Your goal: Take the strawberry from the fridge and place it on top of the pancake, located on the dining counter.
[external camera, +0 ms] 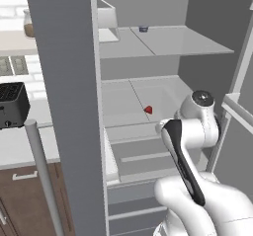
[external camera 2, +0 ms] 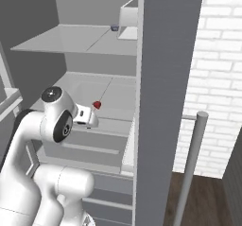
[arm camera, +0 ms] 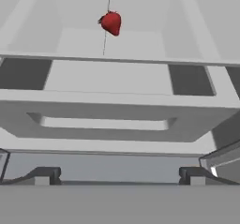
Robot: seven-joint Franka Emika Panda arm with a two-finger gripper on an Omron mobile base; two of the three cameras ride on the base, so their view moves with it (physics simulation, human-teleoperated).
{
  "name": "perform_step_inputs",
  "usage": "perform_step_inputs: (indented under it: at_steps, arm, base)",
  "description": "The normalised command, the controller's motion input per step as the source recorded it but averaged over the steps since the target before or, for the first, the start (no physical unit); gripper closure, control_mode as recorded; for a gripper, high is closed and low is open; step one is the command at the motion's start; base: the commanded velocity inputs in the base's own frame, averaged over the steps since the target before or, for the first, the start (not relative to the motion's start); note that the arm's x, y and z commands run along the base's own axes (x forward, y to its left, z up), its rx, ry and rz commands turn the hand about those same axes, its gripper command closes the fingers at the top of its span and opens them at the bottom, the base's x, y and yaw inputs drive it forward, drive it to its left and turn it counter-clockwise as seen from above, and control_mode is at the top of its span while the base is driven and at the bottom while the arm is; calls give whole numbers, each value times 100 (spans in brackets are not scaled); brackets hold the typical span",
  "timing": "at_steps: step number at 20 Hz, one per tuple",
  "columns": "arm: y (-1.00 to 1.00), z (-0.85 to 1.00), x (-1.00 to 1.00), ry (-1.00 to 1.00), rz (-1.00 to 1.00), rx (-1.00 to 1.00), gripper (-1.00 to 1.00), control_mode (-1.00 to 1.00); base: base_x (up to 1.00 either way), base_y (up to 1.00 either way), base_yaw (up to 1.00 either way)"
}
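Observation:
The fridge (external camera: pixel 66 106) stands open, its pale grey shelves showing. The strawberry (external camera: pixel 148 110), tiny and bright red, lies on the middle shelf (external camera: pixel 163 94); it also appears as a red dot (external camera 2: pixel 97 105) just beyond the hand, and near the top of the hand view (arm camera: pixel 111 22). My gripper (arm camera: pixel 119 175) is open, fingertips (arm camera: pixel 44 174) wide apart, and hangs in front of the drawer below that shelf, short of the strawberry, with nothing between the fingers. The pancake and the dining counter are out of view.
A small dark blue item (external camera: pixel 144 28) and a white container (external camera: pixel 106 18) sit on the upper shelf. The open door's edge (external camera 2: pixel 165 78) and its silver bar handle (external camera 2: pixel 191 168) stand close on the right. A black toaster (external camera: pixel 11 104) sits on the worktop at left.

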Motion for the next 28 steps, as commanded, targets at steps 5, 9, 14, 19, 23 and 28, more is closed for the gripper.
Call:
perform_step_inputs:
  at_steps: [5, 9, 14, 19, 23, 28]
  arm:
    - [36, 15, 85, -6, 12, 0, -100, -100]
    - [16, 1, 80, 0, 2, 0, -100, -100]
    - [-9, 7, 48, 0, -6, 0, -100, -100]
    - [-13, 0, 39, 0, -3, 1, -100, -100]
    - [0, 0, 39, 0, 0, 0, -100, -100]
    - [0, -6, 44, 5, -1, 0, -100, -100]
  base:
    - [0, 0, 0]
    - [0, 0, 0]
    - [0, 0, 0]
    - [0, 0, 0]
    - [0, 0, 0]
    - [0, 0, 0]
